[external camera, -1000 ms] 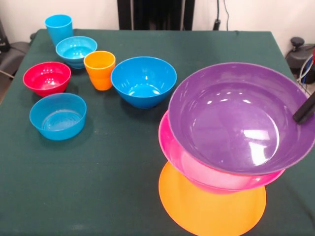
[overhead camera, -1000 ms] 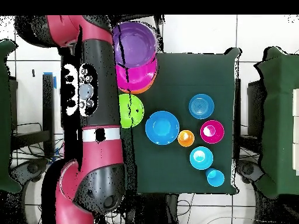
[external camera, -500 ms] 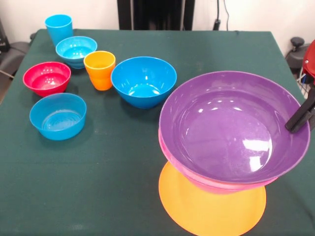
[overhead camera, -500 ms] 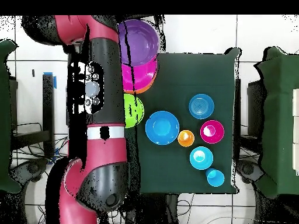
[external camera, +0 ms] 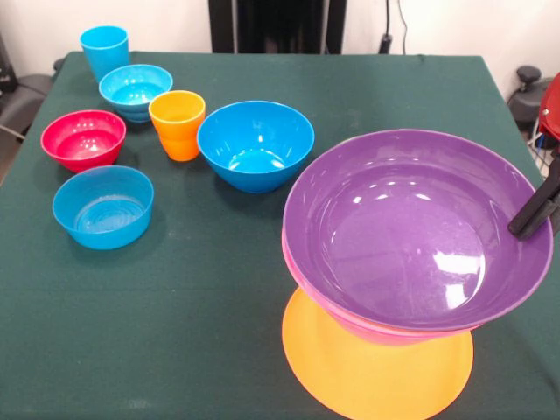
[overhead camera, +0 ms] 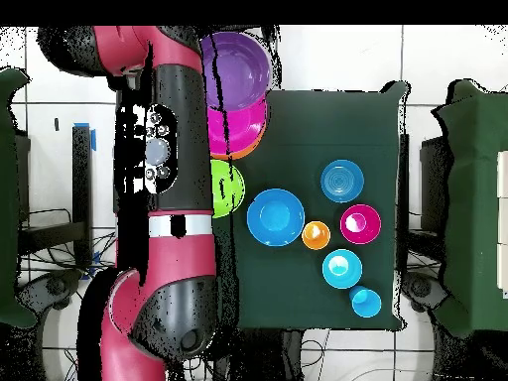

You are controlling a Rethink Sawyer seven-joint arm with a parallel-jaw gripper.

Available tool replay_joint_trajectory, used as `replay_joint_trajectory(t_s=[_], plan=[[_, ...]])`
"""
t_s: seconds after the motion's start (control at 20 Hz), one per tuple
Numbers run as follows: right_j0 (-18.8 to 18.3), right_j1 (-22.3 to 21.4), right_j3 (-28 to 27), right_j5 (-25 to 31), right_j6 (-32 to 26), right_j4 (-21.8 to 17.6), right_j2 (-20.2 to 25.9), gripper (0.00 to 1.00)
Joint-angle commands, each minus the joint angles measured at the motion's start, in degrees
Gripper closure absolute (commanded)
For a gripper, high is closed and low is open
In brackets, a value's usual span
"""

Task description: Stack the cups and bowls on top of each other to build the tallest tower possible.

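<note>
From my station, the gripper [external camera: 535, 210] shows only as a dark finger at the rim of the purple bowl [external camera: 411, 232]; it is clamped on that rim. Right under it the tower stands two pieces high, by my reading: the purple bowl is held above the pink bowl [external camera: 350, 308], which rests on the big orange bowl [external camera: 372, 372] as base. So that much is done.

A little way off from the gripper, in the overhead view, the green bowl [overhead camera: 227, 188] lies beside the arm [overhead camera: 169, 149], apart from the stack and partly hidden by it; I judge it the likely next piece.

Further from the gripper sits the large blue bowl [external camera: 255, 144], with the orange cup [external camera: 177, 124] just beside it. Well beyond those are a small light blue bowl [external camera: 103, 206], the red bowl [external camera: 83, 138], a second small light blue bowl [external camera: 135, 91] and, farthest of all, the light blue cup [external camera: 105, 51]. None of these has been stacked, so most of the job remains.
</note>
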Motion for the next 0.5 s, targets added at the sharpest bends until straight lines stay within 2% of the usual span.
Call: replay_joint_trajectory(t_s=[0.05, 0.25, 0.3, 0.5], plan=[[0.64, -1.87, 3.15, -1.84, -21.31, -2.39, 3.90, 1.00], [1.06, -2.39, 4.18, -2.04, -21.48, -3.42, 4.61, 1.00], [1.99, -3.42, 6.33, -2.70, -21.61, -4.94, 6.16, 1.00], [2.70, -4.35, 8.39, -3.03, -21.64, -6.06, 6.94, 1.00]])
